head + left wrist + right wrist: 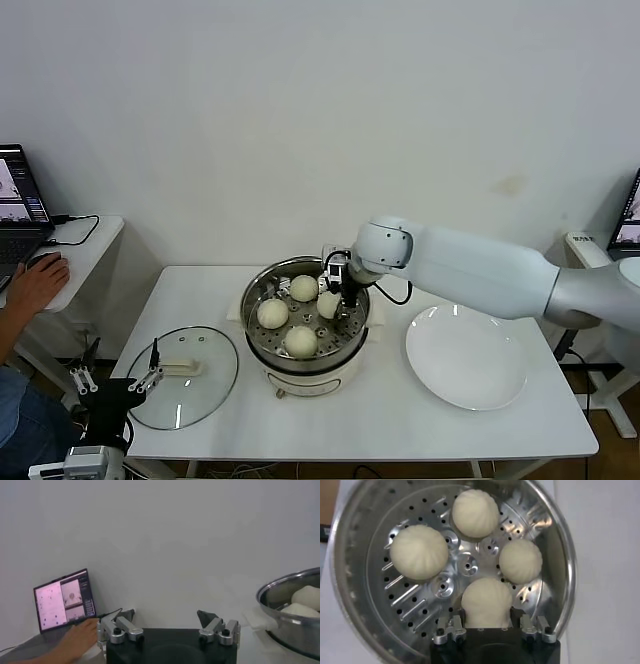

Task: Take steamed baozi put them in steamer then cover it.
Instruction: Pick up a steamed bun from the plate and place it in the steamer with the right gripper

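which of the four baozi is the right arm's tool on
The baozi between the right tool fingers, on the plate side of the steamer tray. The other three sit free on the tray, untouched.

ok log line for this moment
right end effector: opening around fourth cream-white bun | round steel steamer: four buns | left end effector: parked, open

4 baozi point(486, 600) in 1 steamer point(262, 290); 1 glass cover point(205, 385), 1 white plate point(466, 357), 2 laptops point(20, 205), 2 grippers point(335, 297).
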Robot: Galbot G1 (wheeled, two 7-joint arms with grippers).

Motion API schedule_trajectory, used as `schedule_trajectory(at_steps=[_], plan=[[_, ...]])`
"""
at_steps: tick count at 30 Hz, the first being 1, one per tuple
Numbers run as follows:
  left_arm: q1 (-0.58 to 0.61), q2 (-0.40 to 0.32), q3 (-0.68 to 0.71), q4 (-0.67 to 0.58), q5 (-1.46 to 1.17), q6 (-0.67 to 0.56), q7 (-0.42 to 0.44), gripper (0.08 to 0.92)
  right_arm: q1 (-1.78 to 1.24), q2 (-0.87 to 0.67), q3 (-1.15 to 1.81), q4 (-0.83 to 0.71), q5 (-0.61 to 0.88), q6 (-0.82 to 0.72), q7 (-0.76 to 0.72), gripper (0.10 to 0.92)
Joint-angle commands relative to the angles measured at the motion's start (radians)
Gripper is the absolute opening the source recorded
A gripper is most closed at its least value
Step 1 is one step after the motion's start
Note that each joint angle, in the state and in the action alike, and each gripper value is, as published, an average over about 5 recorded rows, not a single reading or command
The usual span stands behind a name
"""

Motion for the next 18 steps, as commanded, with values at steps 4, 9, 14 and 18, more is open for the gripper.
schedule_trajectory(at_steps=[4,9,14,18], plan=[[0.001,0.001,0.000,-0.002,0.001,0.000,0.000,0.823,0.003,-0.015,0.025,0.032,0.013,-0.017,0.009,0.640],[-0.002,0.003,0.000,-0.002,0.001,0.001,0.002,0.823,0.056,-0.116,0.053,0.152,0.057,-0.017,0.005,0.778],[-0.005,0.007,0.009,-0.003,0.001,0.003,0.004,0.823,0.063,-0.266,0.120,0.309,0.065,-0.016,0.010,0.821],[-0.008,0.010,0.015,-0.001,0.002,0.004,0.005,0.823,-0.007,-0.438,0.225,0.439,0.079,-0.002,0.097,0.823]])
